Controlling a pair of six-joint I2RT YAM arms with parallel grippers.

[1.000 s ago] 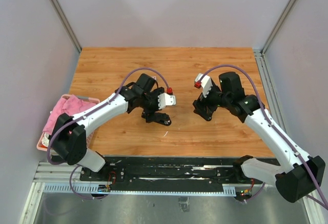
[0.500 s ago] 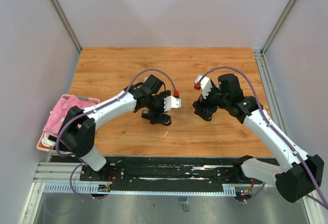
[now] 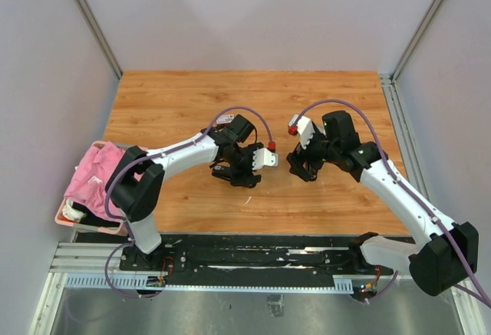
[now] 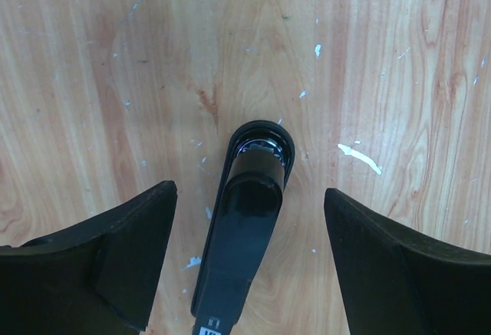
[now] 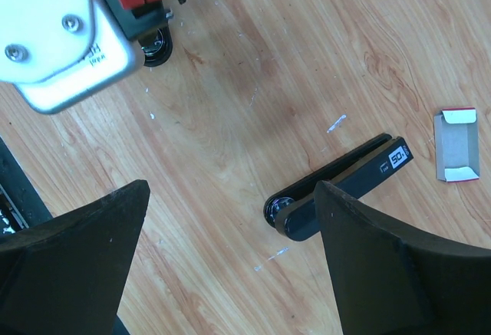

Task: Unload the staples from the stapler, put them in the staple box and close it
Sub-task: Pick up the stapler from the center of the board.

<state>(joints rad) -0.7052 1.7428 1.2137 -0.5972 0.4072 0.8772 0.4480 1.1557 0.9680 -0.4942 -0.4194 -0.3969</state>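
Moving down over the stapler [image 4: 242,251] mid-tabletop [image 3: 169,97], nothing grabbed yet

Looking down at bare wood with the left arm [image 3: 184,151] and right arm [image 3: 399,193] both reaching in to around the middle, a bit toward the near edge. Can see a pink basket [image 3: 63,216] stuffed with pink cloth [image 3: 92,178] by the near left corner. Got the left pincer [image 4: 249,193] spread apart, straddling that black stapler with clear gaps on both sides, touching nothing. Same for the right pincer [image 5: 232,188]: spread wide, nothing between the fingers. Can spot a second black stapler [image 5: 345,178] lying flat below it, plus a small red-and-white box [image 5: 455,145] near its far end. As for the staples [image 4: 359,158]: only seeing a few pale little slivers loose on the wood, one just beside the first stapler's round end. Can't tell whether any sit inside either stapler.
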